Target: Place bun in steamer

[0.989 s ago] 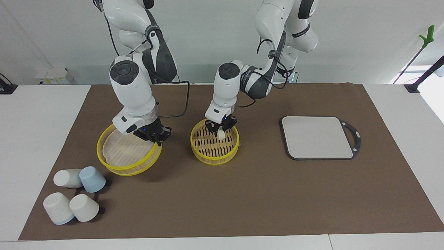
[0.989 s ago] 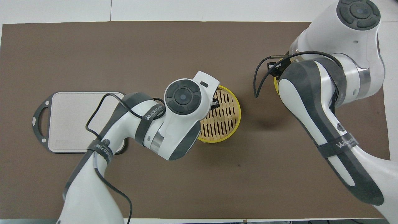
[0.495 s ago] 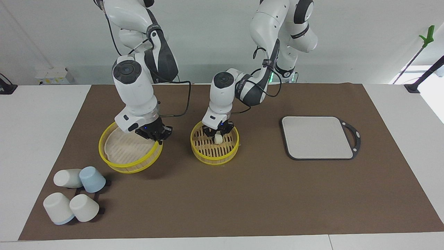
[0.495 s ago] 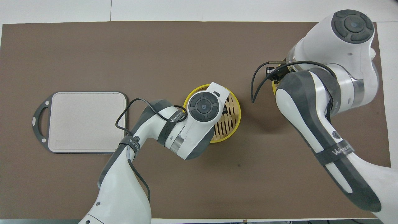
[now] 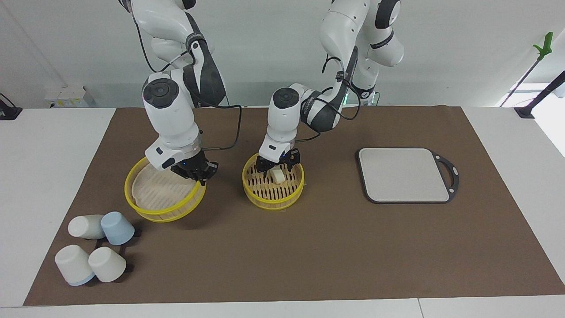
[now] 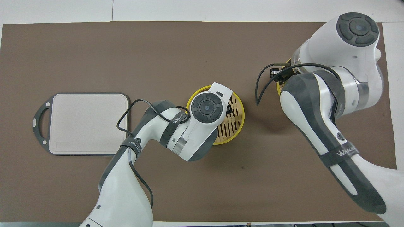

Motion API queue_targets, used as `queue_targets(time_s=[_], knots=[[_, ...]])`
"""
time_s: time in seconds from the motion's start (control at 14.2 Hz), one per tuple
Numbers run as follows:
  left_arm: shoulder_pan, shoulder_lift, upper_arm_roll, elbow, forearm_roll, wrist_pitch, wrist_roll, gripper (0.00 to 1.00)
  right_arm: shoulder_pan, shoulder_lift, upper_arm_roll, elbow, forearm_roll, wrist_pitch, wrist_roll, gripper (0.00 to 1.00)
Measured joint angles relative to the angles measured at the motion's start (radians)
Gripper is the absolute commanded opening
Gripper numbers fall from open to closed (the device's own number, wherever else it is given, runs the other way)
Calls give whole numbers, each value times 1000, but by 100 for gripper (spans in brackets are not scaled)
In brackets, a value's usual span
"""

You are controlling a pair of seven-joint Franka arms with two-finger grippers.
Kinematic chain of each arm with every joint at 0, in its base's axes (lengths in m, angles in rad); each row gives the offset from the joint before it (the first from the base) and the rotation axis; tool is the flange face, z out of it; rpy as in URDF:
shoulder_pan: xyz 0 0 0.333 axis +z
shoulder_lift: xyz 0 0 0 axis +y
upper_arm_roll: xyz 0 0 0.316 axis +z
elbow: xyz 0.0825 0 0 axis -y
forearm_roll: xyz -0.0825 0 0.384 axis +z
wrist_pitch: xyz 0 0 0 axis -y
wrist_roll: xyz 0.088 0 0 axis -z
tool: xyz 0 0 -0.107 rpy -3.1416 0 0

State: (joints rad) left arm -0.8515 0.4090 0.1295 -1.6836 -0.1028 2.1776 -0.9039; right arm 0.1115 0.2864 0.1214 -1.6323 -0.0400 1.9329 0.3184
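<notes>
The steamer (image 5: pixel 273 201) is a round yellow-rimmed basket mid-table, partly covered by the left arm's wrist in the overhead view (image 6: pixel 237 124). The bun (image 5: pixel 277 176), a small cream lump, lies on its slatted floor. My left gripper (image 5: pixel 278 168) hangs just above the bun inside the basket, open, its fingers spread to either side of the bun. My right gripper (image 5: pixel 197 171) is shut on the rim of the steamer's lid (image 5: pixel 154 191) and holds it tilted toward the right arm's end of the table.
A grey square board (image 5: pixel 404 174) with a dark handle lies toward the left arm's end (image 6: pixel 88 123). Several white and blue cups (image 5: pixel 95 247) lie tipped at the mat's corner farther from the robots, at the right arm's end.
My left gripper opened in the steamer, letting go of the bun, which now rests on the slats. The right gripper and lid barely shifted.
</notes>
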Motion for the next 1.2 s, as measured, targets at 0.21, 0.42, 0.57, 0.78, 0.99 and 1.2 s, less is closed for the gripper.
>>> queue_targets(time_s=[0.21,0.42,0.57,0.78,0.99,1.2], knots=[[67,-137,9,15,0,-182,22,100,15,-2,3,0,0,0,7,0],[174,-272,13,14,0,-342,125,100,80,-7,4,2,0,2,74,0],[260,-332,16,13,0,-423,224,100,139,-11,5,9,-18,2,139,0],[409,-389,22,12,1,-518,409,100,253,-1,6,37,-63,-14,310,0],[552,-419,25,13,1,-579,603,100,357,74,7,136,-65,-72,441,0],[638,-434,26,17,36,-632,784,100,420,179,7,248,-49,-90,523,0]])
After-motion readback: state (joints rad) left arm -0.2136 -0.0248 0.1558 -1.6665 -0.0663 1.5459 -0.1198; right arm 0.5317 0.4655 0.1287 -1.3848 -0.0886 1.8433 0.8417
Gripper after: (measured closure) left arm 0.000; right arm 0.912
